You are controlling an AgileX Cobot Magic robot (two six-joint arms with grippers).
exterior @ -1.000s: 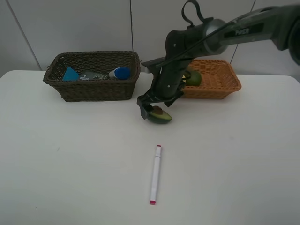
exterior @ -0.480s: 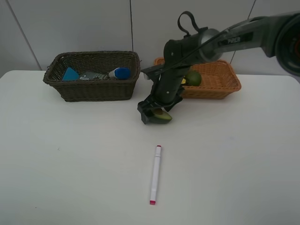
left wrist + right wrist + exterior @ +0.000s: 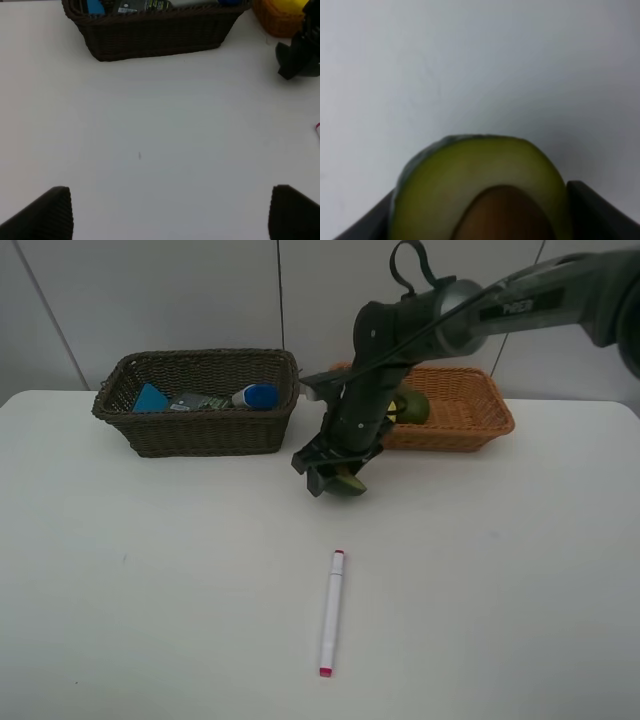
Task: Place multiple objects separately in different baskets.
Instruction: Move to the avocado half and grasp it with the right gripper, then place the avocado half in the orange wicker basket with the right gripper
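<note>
White table (image 3: 150, 570): right gripper (image 3: 332, 476) closes around the avocado (image 3: 347, 483), grip unconfirmed; squeeze gently, lift clear, then cross to the tan basket (image 3: 470, 425). Left gripper (image 3: 170, 212) gapes idle.

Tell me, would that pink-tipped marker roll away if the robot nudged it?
Probably yes: the marker is a slim round tube lying flat on the smooth white table, so a sideways push could roll it. It looks stiff and light, and nothing beside it would stop it.
</note>
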